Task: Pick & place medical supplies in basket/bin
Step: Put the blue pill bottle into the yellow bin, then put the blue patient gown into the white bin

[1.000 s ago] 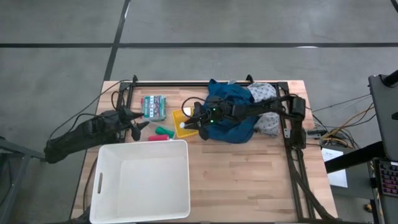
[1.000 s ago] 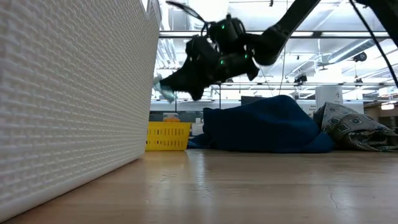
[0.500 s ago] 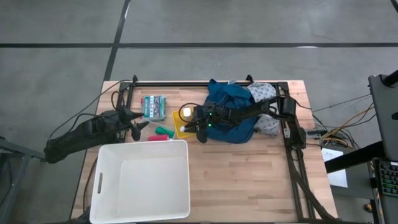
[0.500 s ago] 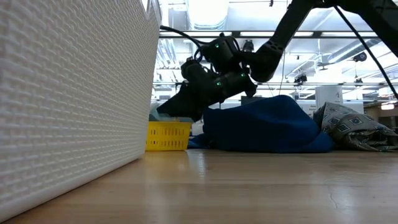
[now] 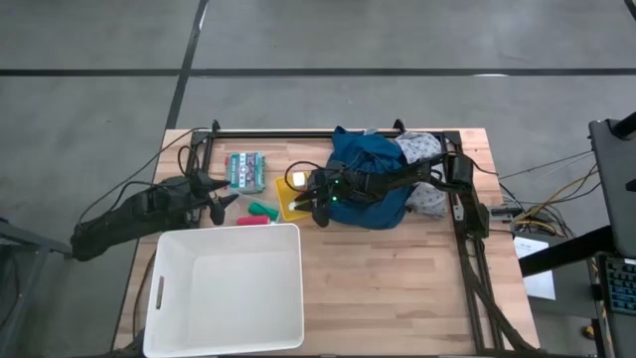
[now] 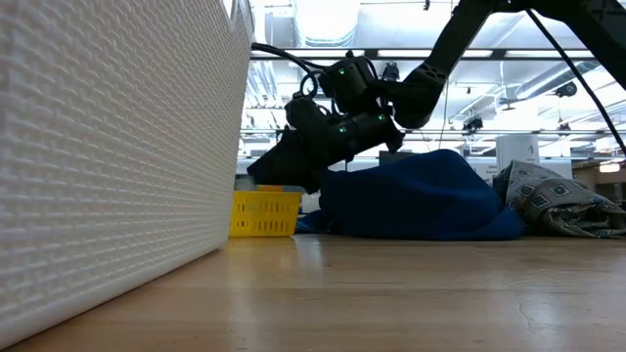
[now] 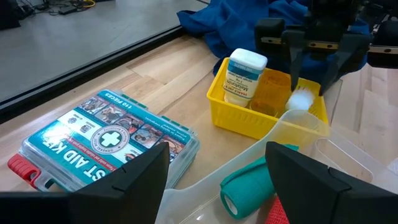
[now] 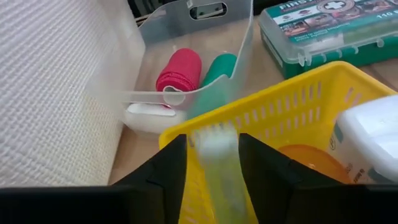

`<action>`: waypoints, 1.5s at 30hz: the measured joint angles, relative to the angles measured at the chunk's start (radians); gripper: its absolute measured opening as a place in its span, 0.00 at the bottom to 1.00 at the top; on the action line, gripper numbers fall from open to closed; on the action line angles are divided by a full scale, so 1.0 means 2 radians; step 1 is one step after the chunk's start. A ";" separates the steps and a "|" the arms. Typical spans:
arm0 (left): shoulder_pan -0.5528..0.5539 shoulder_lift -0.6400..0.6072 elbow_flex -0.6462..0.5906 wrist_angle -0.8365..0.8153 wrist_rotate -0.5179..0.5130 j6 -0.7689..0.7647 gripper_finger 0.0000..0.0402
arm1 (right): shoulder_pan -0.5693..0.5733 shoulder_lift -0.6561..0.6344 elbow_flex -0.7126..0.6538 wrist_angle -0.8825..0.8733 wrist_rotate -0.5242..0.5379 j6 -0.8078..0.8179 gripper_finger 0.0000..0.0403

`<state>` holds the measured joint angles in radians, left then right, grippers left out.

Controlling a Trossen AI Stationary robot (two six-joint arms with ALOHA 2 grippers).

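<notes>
One second is enough for the right gripper [image 5: 301,197] to drop from above the table to the rim of the small yellow slatted plastic basket [image 5: 285,187]. Its jaws are opening around a small pale white-green piece [image 8: 215,153], which we cannot identify further. The large white rectangular plastic tub [image 5: 225,232] sits at 7 o'clock from that basket and looks empty. We read this as a supply going into the basket to stay, beside others already there, so the task is well under way. The large blue fabric garment [image 5: 378,159] lies at 3 o'clock of the basket, the grey speckled cloth [image 5: 422,149] beyond it. The left gripper [image 5: 227,202] waits at 9 o'clock, jaws wide, by the teal first-aid case [image 5: 244,170].
</notes>
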<state>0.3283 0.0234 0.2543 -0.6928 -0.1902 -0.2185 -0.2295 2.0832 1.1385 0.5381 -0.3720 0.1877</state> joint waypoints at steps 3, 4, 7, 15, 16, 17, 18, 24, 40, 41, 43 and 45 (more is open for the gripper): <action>0.000 0.000 0.000 0.000 0.000 0.000 0.68 | 0.000 0.000 0.000 0.000 -0.001 -0.006 0.40; 0.000 0.000 0.000 0.000 0.000 0.000 0.68 | 0.000 0.000 0.000 0.000 -0.001 -0.006 0.42; 0.000 0.000 0.000 0.000 0.000 0.000 0.68 | 0.000 0.000 0.000 0.002 -0.002 -0.010 0.44; 0.000 0.000 0.000 0.000 0.000 0.000 0.68 | -0.002 -0.019 0.000 0.046 -0.034 0.022 0.43; 0.000 0.000 0.000 0.000 0.000 0.000 0.68 | -0.003 -0.027 0.000 0.046 -0.036 0.021 0.43; 0.000 0.000 0.000 0.000 0.000 0.000 0.68 | -0.003 -0.035 0.000 0.047 -0.036 0.020 0.43; 0.000 0.000 0.000 0.000 0.000 0.000 0.68 | -0.003 -0.044 0.000 0.045 -0.036 0.020 0.42; 0.000 0.000 0.000 0.000 0.000 0.000 0.68 | -0.004 -0.109 0.000 0.002 -0.036 0.015 0.43; 0.000 0.000 0.000 0.000 0.000 0.000 0.68 | -0.005 -0.331 -0.033 -0.373 0.072 -0.072 0.44; 0.000 0.000 0.000 0.000 0.000 0.000 0.68 | -0.005 -0.342 -0.039 -0.391 0.081 -0.076 0.44; 0.000 0.000 0.000 0.000 0.000 0.000 0.68 | -0.005 -0.364 -0.053 -0.416 0.090 -0.078 0.44; 0.000 0.000 0.000 0.000 0.000 0.000 0.68 | -0.005 -0.386 -0.072 -0.429 0.095 -0.074 0.44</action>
<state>0.3283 0.0235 0.2543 -0.6926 -0.1904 -0.2184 -0.2386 1.3106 0.9955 -0.3199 -0.1817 0.0405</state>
